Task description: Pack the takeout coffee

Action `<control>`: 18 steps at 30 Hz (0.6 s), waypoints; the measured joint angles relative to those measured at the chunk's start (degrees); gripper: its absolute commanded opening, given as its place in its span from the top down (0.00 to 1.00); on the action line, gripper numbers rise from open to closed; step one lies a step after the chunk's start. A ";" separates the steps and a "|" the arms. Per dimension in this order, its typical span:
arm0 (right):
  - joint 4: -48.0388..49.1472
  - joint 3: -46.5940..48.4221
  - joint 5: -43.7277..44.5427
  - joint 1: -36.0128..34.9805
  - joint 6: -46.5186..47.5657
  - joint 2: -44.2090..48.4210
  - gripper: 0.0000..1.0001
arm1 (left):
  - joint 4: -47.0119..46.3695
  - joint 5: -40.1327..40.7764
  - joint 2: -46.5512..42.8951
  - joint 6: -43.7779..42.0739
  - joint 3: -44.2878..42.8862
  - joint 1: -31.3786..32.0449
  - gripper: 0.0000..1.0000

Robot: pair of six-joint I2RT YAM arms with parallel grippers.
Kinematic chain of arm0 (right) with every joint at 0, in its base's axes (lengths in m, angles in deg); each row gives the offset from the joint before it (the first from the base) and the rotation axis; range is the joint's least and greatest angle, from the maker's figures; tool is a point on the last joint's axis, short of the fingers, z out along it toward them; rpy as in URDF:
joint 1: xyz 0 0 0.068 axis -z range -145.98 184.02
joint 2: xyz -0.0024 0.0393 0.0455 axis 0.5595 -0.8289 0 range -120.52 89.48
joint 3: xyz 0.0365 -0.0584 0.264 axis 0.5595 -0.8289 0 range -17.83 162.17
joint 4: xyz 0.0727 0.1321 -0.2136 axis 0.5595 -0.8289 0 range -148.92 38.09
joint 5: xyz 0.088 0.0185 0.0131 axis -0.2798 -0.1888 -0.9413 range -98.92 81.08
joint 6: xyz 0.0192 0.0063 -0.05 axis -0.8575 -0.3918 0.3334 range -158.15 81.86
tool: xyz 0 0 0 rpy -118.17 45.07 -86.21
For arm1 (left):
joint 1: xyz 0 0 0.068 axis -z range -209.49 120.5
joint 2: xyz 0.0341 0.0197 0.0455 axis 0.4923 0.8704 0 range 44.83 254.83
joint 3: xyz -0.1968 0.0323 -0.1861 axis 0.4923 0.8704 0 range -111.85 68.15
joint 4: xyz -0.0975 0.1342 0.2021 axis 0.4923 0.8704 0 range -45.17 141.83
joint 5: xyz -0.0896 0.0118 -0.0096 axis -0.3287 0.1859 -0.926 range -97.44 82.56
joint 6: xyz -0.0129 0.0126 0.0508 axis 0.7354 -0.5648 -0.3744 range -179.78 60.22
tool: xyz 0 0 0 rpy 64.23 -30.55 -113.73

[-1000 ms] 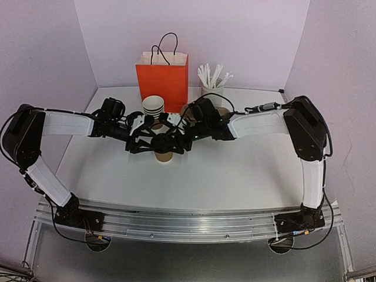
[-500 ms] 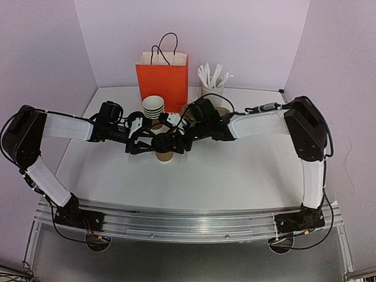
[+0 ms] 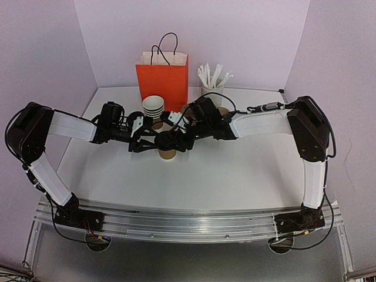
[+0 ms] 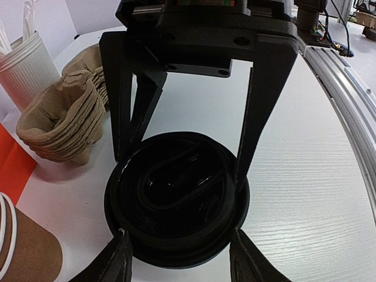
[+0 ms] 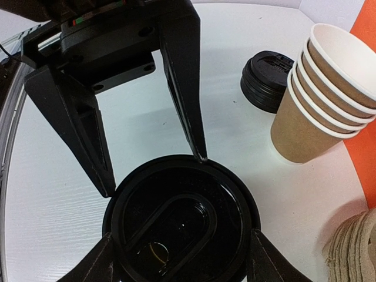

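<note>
The takeout coffee, a brown kraft cup (image 3: pixel 167 154) with a black dome lid (image 4: pixel 176 205), stands mid-table; the lid also shows in the right wrist view (image 5: pixel 182 226). My left gripper (image 3: pixel 148 143) reaches it from the left and my right gripper (image 3: pixel 178 141) from the right. Both are spread open over the lid, with their fingertips (image 4: pixel 120 249) (image 5: pixel 108 258) touching its outer rim on opposite sides. In the top view the lid shows between the grippers. The orange paper bag (image 3: pixel 163 79) stands upright behind.
A stack of lidless brown cups (image 3: pixel 153 106) (image 5: pixel 326 100) and a pile of black lids (image 5: pixel 267 79) sit just behind the grippers. Brown sleeves (image 4: pixel 64 117) and a white cup of stirrers (image 3: pixel 212 88) stand back right. Lilac walls enclose the table.
Both grippers have shifted slightly to the right with the cup. The lid still shows between them in the top view.
</note>
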 measured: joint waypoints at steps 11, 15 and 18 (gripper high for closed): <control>1.69 -2.38 4.68 -0.89 -3.35 0.89 0.38 | -0.60 0.50 1.19 -1.23 -0.96 0.51 0.52; 2.91 -3.65 6.34 -1.11 -4.64 1.48 0.38 | -1.42 1.65 1.31 -1.49 -0.96 1.13 0.53; 3.14 -3.85 7.08 -1.29 -5.18 1.57 0.37 | -1.49 1.88 1.31 -1.73 -0.96 1.23 0.53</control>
